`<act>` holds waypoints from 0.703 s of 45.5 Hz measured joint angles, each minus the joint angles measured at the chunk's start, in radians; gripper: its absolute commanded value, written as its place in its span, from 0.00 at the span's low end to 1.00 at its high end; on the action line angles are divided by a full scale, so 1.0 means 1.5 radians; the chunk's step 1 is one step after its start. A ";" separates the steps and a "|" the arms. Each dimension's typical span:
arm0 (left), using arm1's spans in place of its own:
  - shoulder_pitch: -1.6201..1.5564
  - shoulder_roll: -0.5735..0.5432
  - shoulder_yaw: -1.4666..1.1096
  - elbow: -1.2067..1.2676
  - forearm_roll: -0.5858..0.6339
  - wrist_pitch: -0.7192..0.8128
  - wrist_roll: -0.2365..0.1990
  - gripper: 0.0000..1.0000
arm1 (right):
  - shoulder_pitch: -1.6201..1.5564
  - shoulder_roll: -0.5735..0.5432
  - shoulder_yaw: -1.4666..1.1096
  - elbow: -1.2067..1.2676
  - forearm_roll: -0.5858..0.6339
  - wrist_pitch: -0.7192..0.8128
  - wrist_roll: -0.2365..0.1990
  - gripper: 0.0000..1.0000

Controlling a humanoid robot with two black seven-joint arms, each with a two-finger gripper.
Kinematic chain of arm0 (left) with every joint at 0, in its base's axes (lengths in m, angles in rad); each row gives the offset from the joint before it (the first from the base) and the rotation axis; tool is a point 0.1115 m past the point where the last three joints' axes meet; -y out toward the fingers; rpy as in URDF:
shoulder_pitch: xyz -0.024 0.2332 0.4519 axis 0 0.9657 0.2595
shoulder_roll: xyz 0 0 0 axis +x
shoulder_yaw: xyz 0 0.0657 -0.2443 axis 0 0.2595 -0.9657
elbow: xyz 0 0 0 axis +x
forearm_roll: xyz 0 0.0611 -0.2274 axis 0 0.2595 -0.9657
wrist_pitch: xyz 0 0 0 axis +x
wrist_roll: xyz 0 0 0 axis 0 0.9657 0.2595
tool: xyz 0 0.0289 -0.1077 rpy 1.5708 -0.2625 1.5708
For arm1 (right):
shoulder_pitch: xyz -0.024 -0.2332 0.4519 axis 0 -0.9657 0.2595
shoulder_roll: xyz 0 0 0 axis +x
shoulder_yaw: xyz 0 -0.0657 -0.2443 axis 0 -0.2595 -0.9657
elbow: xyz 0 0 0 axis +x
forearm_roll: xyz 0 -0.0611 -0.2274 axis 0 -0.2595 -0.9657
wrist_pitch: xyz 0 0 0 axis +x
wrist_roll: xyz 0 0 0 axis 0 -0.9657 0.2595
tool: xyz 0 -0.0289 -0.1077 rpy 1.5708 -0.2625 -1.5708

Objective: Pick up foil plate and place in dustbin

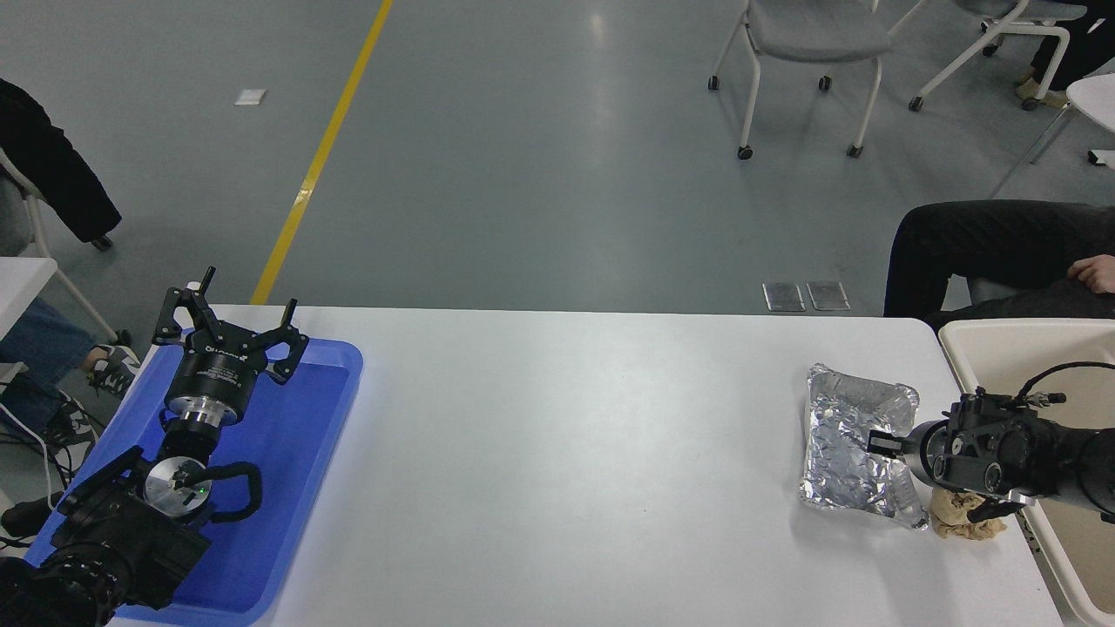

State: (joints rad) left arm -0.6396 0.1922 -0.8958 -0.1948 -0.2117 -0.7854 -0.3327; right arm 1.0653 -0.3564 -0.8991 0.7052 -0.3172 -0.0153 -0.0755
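Observation:
The foil plate (849, 453) is a shiny wrinkled silver tray at the right end of the white table (566, 453). Its right side is tipped up. My right gripper (885, 444) comes in from the right edge and is shut on the plate's right rim, one finger lying over the foil. The dustbin (989, 333) is a cream bin at the table's right end, just right of the gripper, cut off by the picture's edge. My left gripper (228, 335) is parked open above the blue tray (296, 453) at the lower left.
A tan wadded paper lump (956, 515) lies just under my right gripper, touching the plate's near right corner. A person sits beyond the far right corner, leg (976, 248) and hand (1098, 272) near the dustbin. Chairs (810, 39) stand on the floor behind.

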 measured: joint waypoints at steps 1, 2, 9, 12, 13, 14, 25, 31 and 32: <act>0.000 0.000 0.000 0.000 0.000 0.000 0.000 1.00 | 0.002 -0.001 0.000 0.001 -0.001 0.000 0.000 0.00; 0.000 0.000 0.000 0.000 0.000 0.000 0.000 1.00 | 0.004 -0.002 0.000 0.003 -0.001 -0.001 0.000 0.00; 0.000 0.000 0.000 0.000 0.000 0.000 0.000 1.00 | 0.037 -0.021 -0.006 0.037 -0.006 -0.001 0.001 0.00; 0.000 0.000 0.000 0.000 0.000 0.000 0.000 1.00 | 0.056 -0.031 -0.011 0.058 -0.007 0.000 0.001 0.00; 0.000 0.000 0.000 0.000 0.000 0.000 0.000 1.00 | 0.066 -0.037 -0.015 0.070 -0.007 0.000 0.001 0.00; 0.000 0.000 0.000 0.000 0.000 0.000 0.000 1.00 | 0.073 -0.040 -0.017 0.077 -0.008 0.000 0.001 0.00; 0.000 0.000 0.000 0.000 0.000 0.000 0.001 1.00 | 0.185 -0.093 -0.073 0.188 -0.020 0.002 0.005 0.00; 0.000 0.000 0.000 0.000 0.000 0.000 0.001 1.00 | 0.280 -0.125 -0.124 0.269 -0.032 0.004 0.006 0.00; 0.000 0.000 0.000 0.000 0.000 0.000 0.001 1.00 | 0.295 -0.129 -0.132 0.280 -0.033 0.005 0.006 0.00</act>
State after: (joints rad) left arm -0.6398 0.1918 -0.8959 -0.1949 -0.2111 -0.7854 -0.3312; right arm 1.5077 -0.5499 -1.0972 1.1257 -0.3666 -0.0080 -0.0660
